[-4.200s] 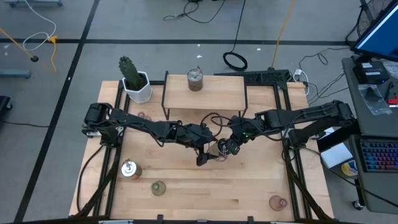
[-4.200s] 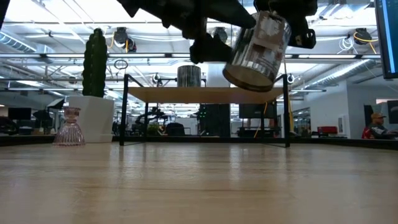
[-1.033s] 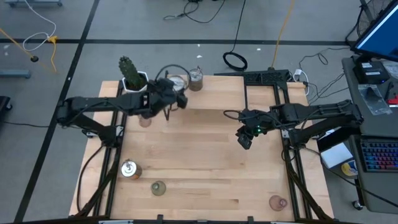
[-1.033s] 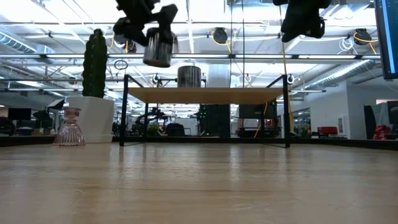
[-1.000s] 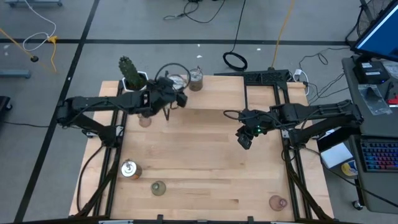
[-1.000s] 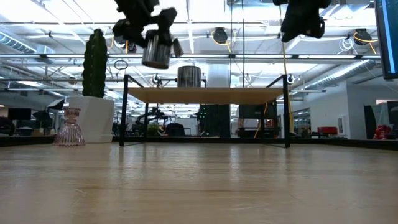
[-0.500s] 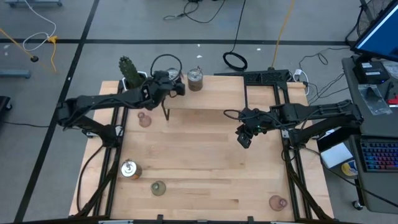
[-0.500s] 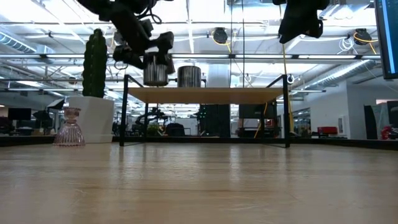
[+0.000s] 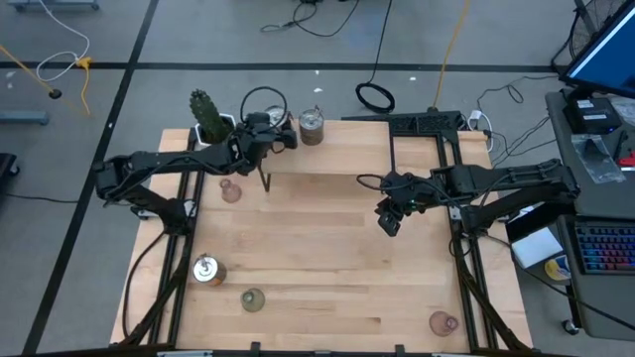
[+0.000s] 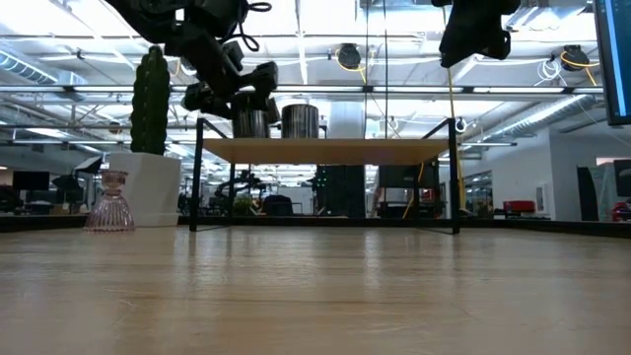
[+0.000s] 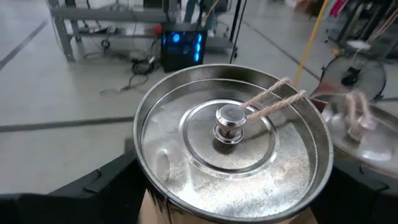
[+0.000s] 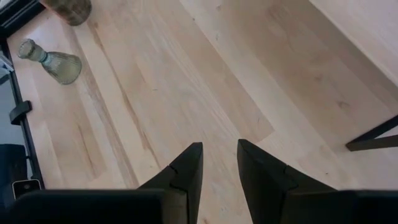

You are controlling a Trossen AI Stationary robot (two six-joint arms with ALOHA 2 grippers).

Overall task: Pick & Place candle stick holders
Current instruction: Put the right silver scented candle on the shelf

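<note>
My left gripper (image 9: 279,137) is shut on a squat silvery holder (image 10: 249,123) at the top of the wooden shelf (image 10: 325,150) at the table's far side. A second silvery holder (image 9: 312,127) stands on the shelf just to its right. In the left wrist view I look onto the held holder's closed lid (image 11: 230,155), with a knob and twine on it. My right gripper (image 9: 389,219) hangs narrowly open and empty above the table's right middle. A pink glass holder (image 9: 230,190), a third silvery one (image 9: 205,268), an olive one (image 9: 253,298) and another pink one (image 9: 444,321) stand on the table. My left gripper pinches the silvery holder's round outer wall (image 11: 144,171) between its two fingers, one on each side. The fingers come slanting down from the table's left. The holder stands upright with its base at the shelf top; I cannot tell whether it touches.
A green cactus in a white pot (image 9: 213,124) stands at the far left, close to my left arm. The shelf's dark legs (image 9: 266,180) stand on the table. The right wrist view shows bare tabletop below, with the olive holder (image 12: 53,60) farther off.
My left gripper has carried the silvery holder toward the table's far edge and up to the shelf top. The holder, tilted before, now stands upright beside the second silvery holder.
</note>
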